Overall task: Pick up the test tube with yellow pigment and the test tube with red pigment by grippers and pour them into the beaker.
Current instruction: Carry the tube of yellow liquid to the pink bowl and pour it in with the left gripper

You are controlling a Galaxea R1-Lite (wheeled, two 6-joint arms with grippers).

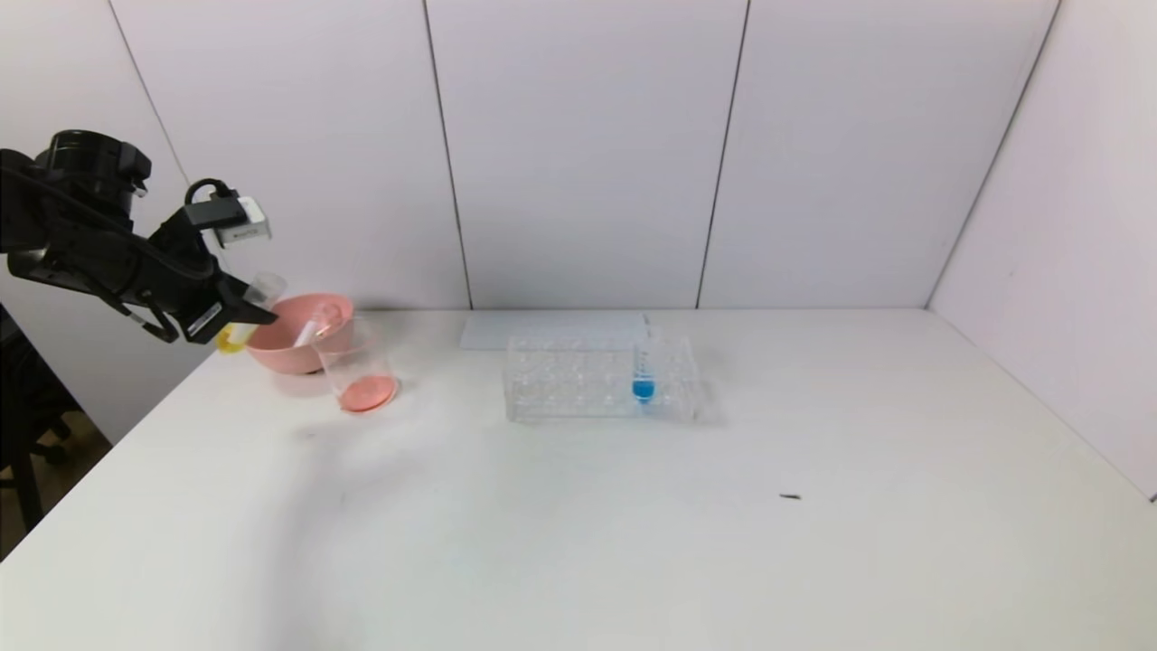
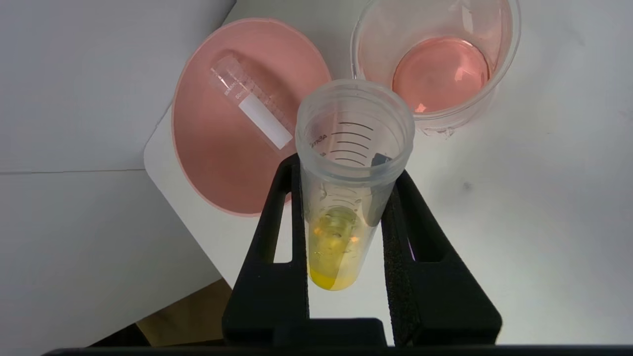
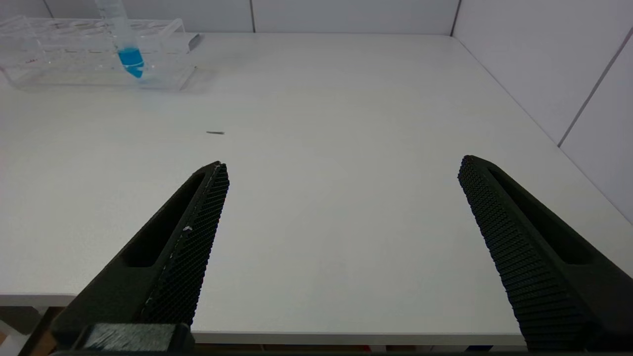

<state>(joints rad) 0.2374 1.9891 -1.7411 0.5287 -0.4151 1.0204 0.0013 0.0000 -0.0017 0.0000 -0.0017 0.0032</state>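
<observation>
My left gripper is shut on the test tube with yellow pigment and holds it tilted in the air, just left of the pink bowl. In the left wrist view the fingers clamp the tube on both sides, with yellow liquid at its tip. The beaker stands in front of the bowl with red-orange liquid on its bottom. An empty clear tube lies in the bowl. No tube holding red liquid shows. My right gripper is open and empty over the table's front edge.
The pink bowl sits at the table's back left. A clear tube rack stands mid-table and holds a blue-liquid tube. Both also show in the right wrist view, the rack and the blue tube. A small dark speck lies right of centre.
</observation>
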